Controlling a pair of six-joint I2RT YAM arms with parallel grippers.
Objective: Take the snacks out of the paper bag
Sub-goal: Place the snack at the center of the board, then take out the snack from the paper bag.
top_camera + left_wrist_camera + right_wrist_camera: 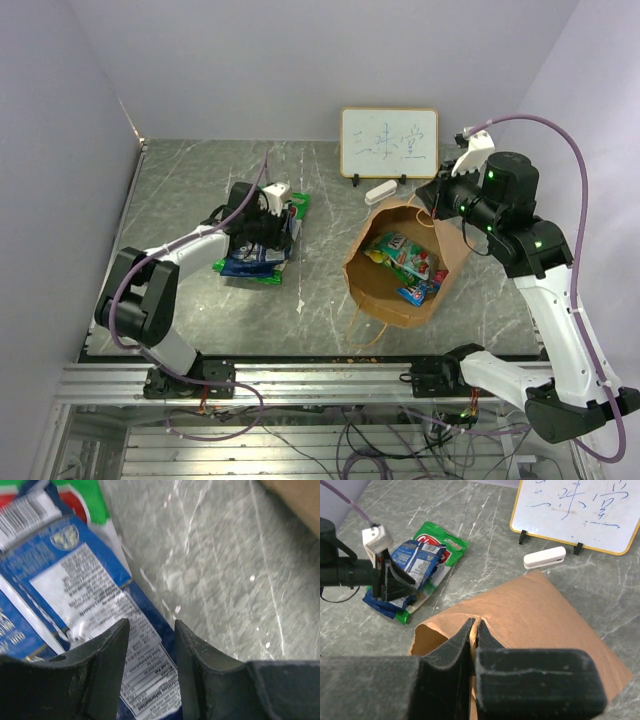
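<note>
**Overhead and wrist views, my two arms at the near edge of the desk (pixel 190 175).** One paper bag (pixel 372 290) lies right of centre. Its long axis runs from the near edge toward the far right corner. The mouth gapes upward, and one thin handle trails on the desk toward the near edge.

Inside the bag I count at least three snacks (pixel 405 262). They overlap, so I cannot read the exact number.

A second group lies out on the desk left of centre. It is one green packet (pixel 444 542) at the bottom with at least two blue packets (pixel 415 560) stacked across it. The pile's long axis slants from near left to far right.

My right gripper (pixel 472 626) is clamped on the bag's far rim, with paper pinched between the pads. My left gripper (pixel 150 626) hangs just over the blue packets, its jaws a narrow gap apart with nothing between them.

One whiteboard (pixel 389 143) stands at the far edge. One small white oblong object (pixel 380 190) lies just before it, near the bag.
</note>
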